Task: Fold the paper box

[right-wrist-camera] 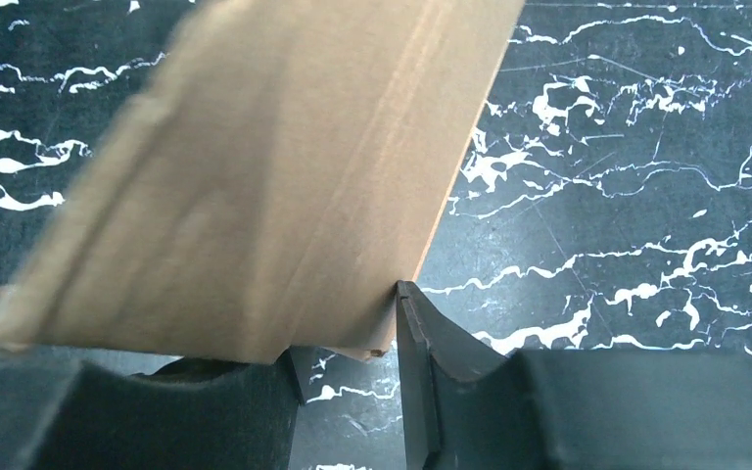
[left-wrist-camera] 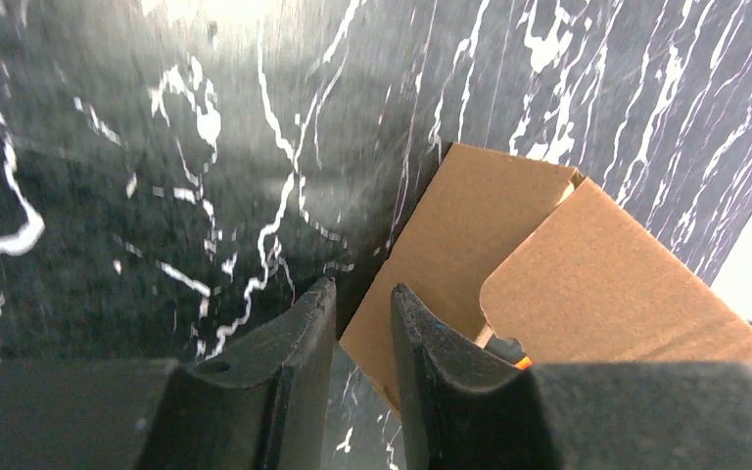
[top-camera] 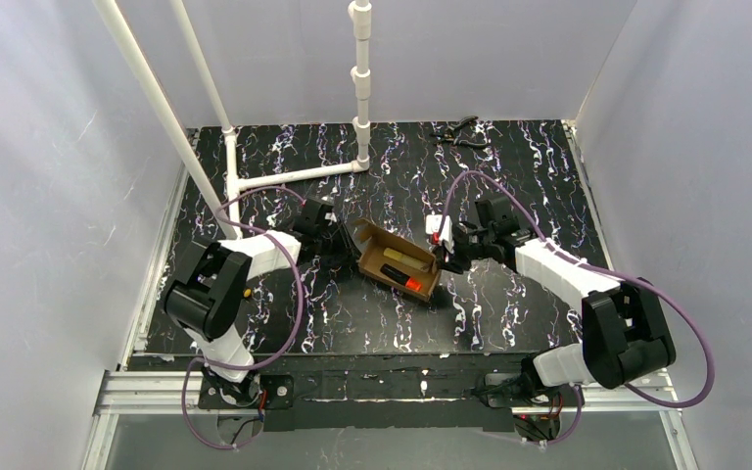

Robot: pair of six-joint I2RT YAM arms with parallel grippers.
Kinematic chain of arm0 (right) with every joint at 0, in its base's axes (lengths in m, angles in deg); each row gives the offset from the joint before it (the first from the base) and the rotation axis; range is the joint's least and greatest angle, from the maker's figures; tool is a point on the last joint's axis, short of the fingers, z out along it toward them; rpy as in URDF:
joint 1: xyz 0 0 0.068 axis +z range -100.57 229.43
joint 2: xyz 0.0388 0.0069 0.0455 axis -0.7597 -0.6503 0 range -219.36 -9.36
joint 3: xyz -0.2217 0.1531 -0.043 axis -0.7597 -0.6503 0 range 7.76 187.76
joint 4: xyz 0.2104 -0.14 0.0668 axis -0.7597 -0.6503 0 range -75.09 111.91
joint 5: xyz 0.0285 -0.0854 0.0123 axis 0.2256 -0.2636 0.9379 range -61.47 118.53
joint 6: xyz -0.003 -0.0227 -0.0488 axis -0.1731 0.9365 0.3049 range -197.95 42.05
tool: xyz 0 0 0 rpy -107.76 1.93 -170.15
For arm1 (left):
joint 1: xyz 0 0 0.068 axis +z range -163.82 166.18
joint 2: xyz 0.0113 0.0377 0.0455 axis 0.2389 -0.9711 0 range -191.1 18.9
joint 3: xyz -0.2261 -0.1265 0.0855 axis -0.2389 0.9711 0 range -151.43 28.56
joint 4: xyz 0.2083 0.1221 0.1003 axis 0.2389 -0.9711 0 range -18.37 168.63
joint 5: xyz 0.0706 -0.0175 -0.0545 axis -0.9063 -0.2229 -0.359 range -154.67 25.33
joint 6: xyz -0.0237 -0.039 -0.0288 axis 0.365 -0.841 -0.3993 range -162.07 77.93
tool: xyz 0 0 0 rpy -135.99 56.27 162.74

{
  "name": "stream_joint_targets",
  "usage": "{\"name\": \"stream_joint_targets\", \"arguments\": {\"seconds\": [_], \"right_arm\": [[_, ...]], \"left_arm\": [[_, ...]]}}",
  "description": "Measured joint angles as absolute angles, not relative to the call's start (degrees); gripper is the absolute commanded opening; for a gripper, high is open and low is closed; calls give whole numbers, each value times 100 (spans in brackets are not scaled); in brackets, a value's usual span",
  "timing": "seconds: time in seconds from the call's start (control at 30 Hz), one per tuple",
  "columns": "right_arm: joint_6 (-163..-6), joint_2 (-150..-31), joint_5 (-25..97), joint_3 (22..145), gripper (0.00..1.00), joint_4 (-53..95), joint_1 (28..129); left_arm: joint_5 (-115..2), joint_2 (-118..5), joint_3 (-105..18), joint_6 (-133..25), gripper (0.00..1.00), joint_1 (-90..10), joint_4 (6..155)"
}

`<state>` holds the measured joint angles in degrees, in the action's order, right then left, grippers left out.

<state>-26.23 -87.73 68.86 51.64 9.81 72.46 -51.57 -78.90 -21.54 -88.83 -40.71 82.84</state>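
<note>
Reaching inward: left hand (left-wrist-camera: 362, 299) slightly parted; right hand (right-wrist-camera: 348, 333) gap obscured.

Top cam clean and evenly lit; both wrist cams soft in places.
Top: bright diffuse overhead light, white walls even, only faint soft shadows beside the arms on the table (top-camera: 509, 186), no glare. Left wrist: hot glare patch on the table at top centre, marbling there smeared and blurry, paper box (left-wrist-camera: 509, 235) sharper, right edge at mid-height blown out white, left gripper (left-wrist-camera: 363, 292) near-black with little detail. Right wrist: box flap sits close to the lens, heavily blurred toward its left end; marbling behind is crisp; right gripper (right-wrist-camera: 348, 318) underexposed.
</note>
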Motion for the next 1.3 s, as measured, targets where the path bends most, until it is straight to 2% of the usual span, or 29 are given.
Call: {"name": "stream_joint_targets", "arguments": {"seconds": [0.17, 0.33, 0.67, 0.8, 1.13, 1.3], "right_arm": [[-2175, -8922, 6849, 5398, 45, 601, 7080], [-1667, -8935, 6810, 5476, 55, 128, 6829], [-1278, -8740, 6935, 5474, 57, -459, 6470], [-1217, -8651, 6991, 5406, 58, -527, 6444], [-1313, -8633, 7085, 5350, 56, -512, 6444], [-1368, -8633, 7096, 5284, 55, -473, 6444]], "left_arm": [[-5303, -7671, -1879, -9080, 26, -4318, 8305], [-5436, -7538, -1711, -9281, 27, -4598, 8388], [-6193, -5700, -683, -9548, 26, -4635, 8246], [-6348, -5365, -631, -9548, 26, -4384, 8244], [-6158, -6379, -1658, -9371, 24, -4089, 8297], [-5871, -6946, -2069, -9347, 16, -4091, 8423]]}}
